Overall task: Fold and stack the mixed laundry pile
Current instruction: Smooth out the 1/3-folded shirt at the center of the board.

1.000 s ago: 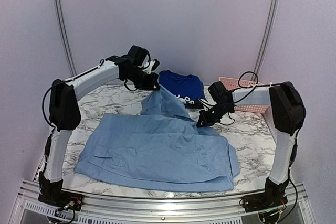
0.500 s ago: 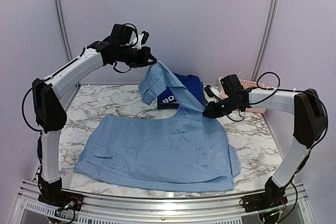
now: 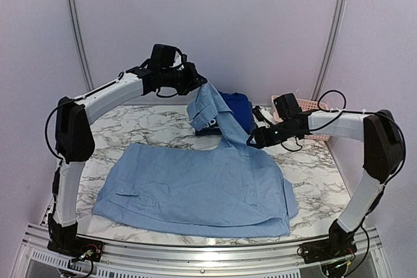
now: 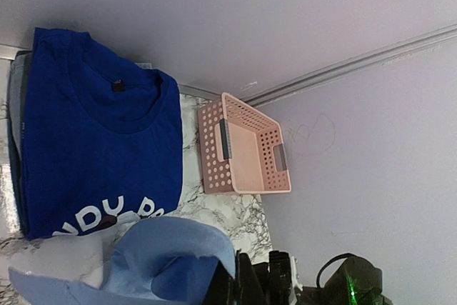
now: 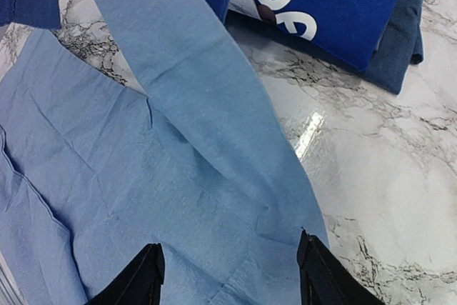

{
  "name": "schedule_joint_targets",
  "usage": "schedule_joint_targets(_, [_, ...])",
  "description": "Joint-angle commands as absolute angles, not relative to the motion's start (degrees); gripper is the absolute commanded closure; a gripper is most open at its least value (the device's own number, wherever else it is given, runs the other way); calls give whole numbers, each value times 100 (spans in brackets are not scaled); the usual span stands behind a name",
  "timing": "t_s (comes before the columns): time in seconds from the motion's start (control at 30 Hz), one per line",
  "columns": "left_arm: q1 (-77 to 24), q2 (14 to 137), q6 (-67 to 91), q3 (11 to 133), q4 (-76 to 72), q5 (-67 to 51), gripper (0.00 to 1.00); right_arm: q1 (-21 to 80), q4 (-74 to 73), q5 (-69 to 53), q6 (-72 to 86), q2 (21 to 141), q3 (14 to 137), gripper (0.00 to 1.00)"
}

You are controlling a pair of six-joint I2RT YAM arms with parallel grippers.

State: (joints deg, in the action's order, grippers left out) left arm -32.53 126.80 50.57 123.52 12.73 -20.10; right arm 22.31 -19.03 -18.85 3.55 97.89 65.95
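Observation:
A light-blue collared shirt (image 3: 195, 183) lies spread on the marble table, one sleeve pulled up off it. My left gripper (image 3: 197, 86) holds that sleeve's end in the air; in the left wrist view its jaws (image 4: 243, 285) are shut on the light-blue cloth (image 4: 168, 248). My right gripper (image 3: 253, 140) hovers low where the sleeve meets the body. Its fingers (image 5: 232, 276) stand open over the shirt (image 5: 178, 169) and grip nothing. Behind, a folded royal-blue T-shirt (image 3: 229, 105) with white lettering (image 5: 285, 12) tops a stack of darker blue pieces (image 5: 403, 41).
A pink perforated basket (image 3: 306, 122) stands at the back right by the wall, also seen in the left wrist view (image 4: 246, 148). Bare marble table (image 3: 313, 174) shows to the right of the shirt and at the back left (image 3: 130, 125).
My right gripper has opened and let go of the shirt. The left arm lifted the sleeve high, then came down a little and to the right with it.

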Motion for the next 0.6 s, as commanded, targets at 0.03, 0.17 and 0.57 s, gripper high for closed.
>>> schedule_joint_targets(0.03, [-3258, 13323, 6389, 12675, 187, -1906, 100, 2188, -1741, -1819, 202, 10415, 7249, 38])
schedule_joint_targets(0.17, [-3144, 13897, 8293, 12542, -1366, -1790, 100, 2188, -1715, -1819, 234, 10879, 7581, 38])
schedule_joint_targets(0.57, [-2210, 13173, 5759, 12816, 886, -865, 1, 2155, -1964, -1564, 153, 11663, 8139, 35])
